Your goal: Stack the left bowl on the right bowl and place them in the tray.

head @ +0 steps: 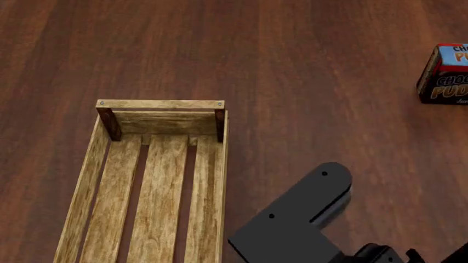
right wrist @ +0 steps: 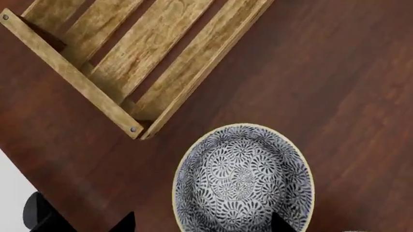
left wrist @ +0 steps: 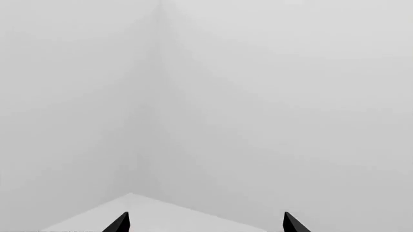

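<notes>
One bowl (right wrist: 244, 179), white with a dense black floral pattern, sits upright on the dark wood table in the right wrist view, just off a corner of the tray (right wrist: 77, 79). I cannot tell whether it is the left or the right bowl, and no second bowl shows. My right gripper (right wrist: 203, 224) is open above it, one fingertip over the bowl and the other over bare table beside the rim. The head view has no bowl in sight, only the empty light-wood slatted tray (head: 219, 181) at the lower left. My left gripper (left wrist: 206, 225) is open, holding nothing and facing grey walls.
A dark chocolate pudding box (head: 444, 75) stands at the far right of the table. My right arm's black links (head: 292, 224) cover the table beside the tray's right side. A white surface's corner (left wrist: 139, 212) lies under the left gripper.
</notes>
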{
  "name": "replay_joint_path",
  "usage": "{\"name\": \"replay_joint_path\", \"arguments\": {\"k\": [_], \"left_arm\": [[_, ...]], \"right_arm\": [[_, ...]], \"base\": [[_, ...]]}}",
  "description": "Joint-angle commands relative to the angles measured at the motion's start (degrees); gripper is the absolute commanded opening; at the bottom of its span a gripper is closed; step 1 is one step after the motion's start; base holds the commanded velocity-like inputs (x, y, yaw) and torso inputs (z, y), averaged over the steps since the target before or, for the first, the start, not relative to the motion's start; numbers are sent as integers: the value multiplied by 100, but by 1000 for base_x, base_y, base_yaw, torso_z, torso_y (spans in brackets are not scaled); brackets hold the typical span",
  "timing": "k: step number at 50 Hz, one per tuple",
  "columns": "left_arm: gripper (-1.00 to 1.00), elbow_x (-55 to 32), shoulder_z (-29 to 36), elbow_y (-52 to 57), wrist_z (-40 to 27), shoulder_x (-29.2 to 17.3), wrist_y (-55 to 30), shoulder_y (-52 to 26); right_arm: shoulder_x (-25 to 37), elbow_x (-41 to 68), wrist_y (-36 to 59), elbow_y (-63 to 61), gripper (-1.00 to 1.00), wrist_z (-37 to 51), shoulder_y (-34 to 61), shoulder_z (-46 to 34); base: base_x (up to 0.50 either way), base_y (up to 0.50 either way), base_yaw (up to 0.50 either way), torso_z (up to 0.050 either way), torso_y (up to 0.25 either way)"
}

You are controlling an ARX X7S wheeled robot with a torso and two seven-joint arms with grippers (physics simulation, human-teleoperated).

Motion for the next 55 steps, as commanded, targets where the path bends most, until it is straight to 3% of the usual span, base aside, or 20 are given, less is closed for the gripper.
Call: {"name": "replay_joint_path", "arguments": {"k": [1,20,55], "left_arm": [[100,42,-42,7,37,-75,27,100],[100,257,22,-126,0,-27,299,364],[100,508,50,-299,-118,118,556,732]], "right_arm": [[-859,-445,439,631,100,-251,-343,-90],[-1510,-1451,652,1183,100,-1154,-1163,202],[-1211,-2087,578,945,100,-1370,-2163,-121]], "base": [[0,0,0,0,0],[0,0,0,0,0],[0,0,0,0,0]]}}
